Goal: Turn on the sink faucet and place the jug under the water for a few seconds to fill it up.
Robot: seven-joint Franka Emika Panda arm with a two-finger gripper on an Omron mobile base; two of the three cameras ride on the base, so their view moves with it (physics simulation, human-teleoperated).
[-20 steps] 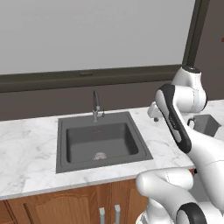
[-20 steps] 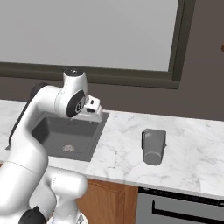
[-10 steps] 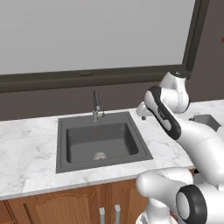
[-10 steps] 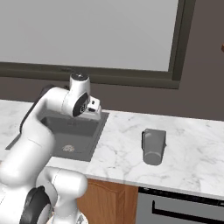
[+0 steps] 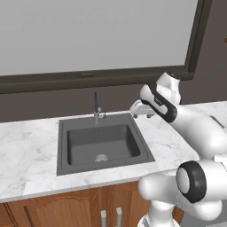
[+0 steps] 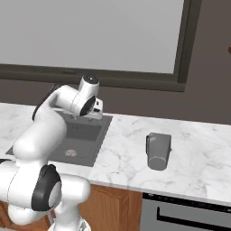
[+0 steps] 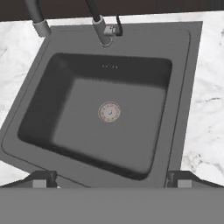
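White marble table point(image 5: 26, 155) with grey veining, running left to right under a wide window with a dark frame. Set into it, a dark grey rectangular sink point(image 5: 103, 166) with a wide flat rim, matte walls and a round metal drain point(image 5: 101, 158) in the floor. At the far rim, centre, the sink faucet point(image 5: 97, 107): slim, upright, dark spout on a silvery base, small lever on its right side. No water running; basin dry by the look of it.

Right of the faucet, hovering above the sink's far right corner, the pincer point(image 5: 136, 108) on a white arm, spread wide and holding nothing. From the hand view, fingertips far apart at the bottom edge, looking down into the basin, faucet point(image 7: 101, 27) and lever at the top.

Farther right on the table, well apart from the sink, the jug point(image 6: 158, 150): matte grey metal, mug-like, wide angled rim. Standing or tipped, hard to tell from here.

Judged risks: lever small and thin, easy to miss or slide past with fingers this wide, leaving the tap off. Approach from the right could knock the spout instead of the lever. Later, smooth metal jug may slip in the grip, or be carried in wrongly angled and catch little water.
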